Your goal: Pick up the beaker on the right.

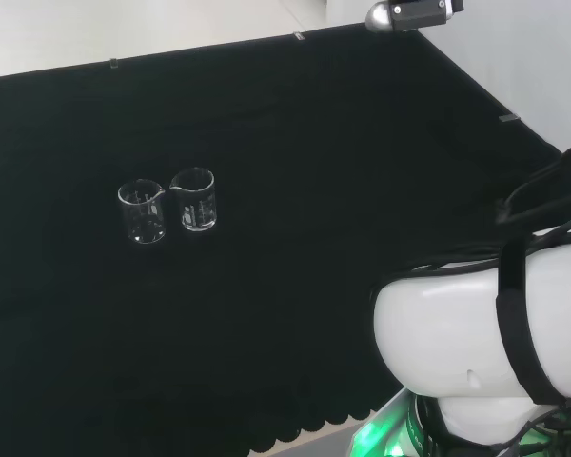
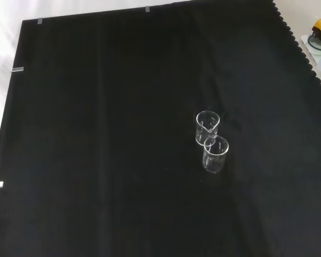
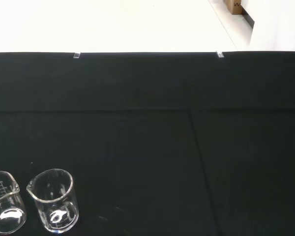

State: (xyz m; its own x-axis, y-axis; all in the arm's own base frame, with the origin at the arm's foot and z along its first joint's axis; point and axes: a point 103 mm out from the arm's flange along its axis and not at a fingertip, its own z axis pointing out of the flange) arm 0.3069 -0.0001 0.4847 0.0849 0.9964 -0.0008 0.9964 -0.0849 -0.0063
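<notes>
Where the arm's white link (image 1: 485, 352) fills the head view's near right corner, the hand's finger state cannot be told. Farther out on the black cloth (image 1: 343, 171), two clear, empty, spouted beakers stand upright, just beside each other: right beaker (image 1: 194, 199), left beaker (image 1: 142, 211).

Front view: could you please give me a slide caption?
Two clear beakers stand close together, upright and empty, on the black cloth.
</notes>
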